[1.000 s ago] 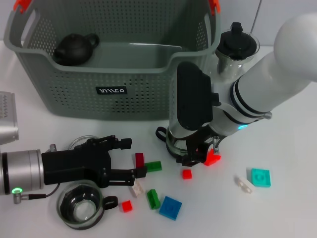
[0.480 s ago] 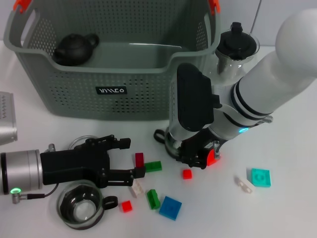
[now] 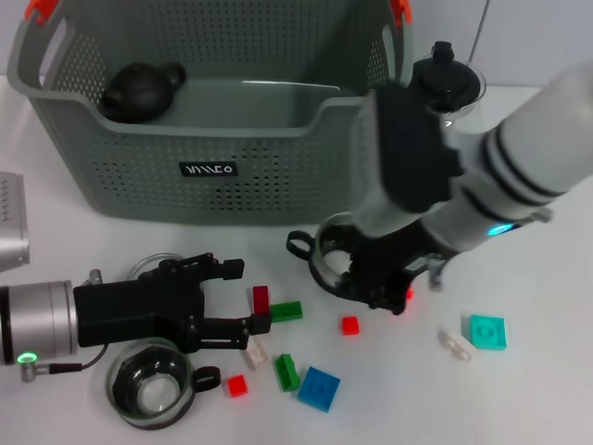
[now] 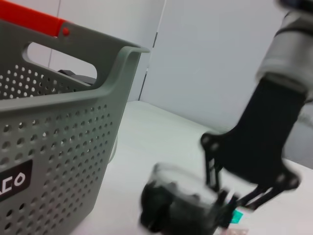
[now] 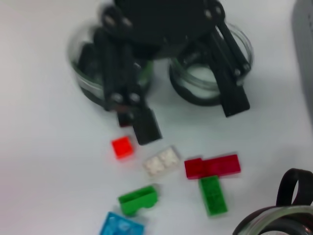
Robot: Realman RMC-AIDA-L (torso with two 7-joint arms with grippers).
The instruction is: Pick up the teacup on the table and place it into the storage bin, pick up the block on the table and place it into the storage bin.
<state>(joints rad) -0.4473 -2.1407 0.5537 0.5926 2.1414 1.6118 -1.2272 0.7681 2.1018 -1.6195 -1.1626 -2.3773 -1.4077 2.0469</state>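
One storage bin (image 3: 213,139), two teapots (image 3: 139,90) (image 3: 447,83), three glass teacups (image 3: 153,385), and roughly ten blocks (image 3: 318,387).

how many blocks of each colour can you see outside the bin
red blocks: 4, one half hidden at the right gripper
green blocks: 2
white blocks: 2
blue block: 1
teal block: 1
total: 10

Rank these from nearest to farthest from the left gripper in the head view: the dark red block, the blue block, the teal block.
Measured from the left gripper:
1. Dark red block, right beside its fingertips.
2. Blue block, farther toward the robot's right and closer to the robot.
3. Teal block, far off on the right side of the table.
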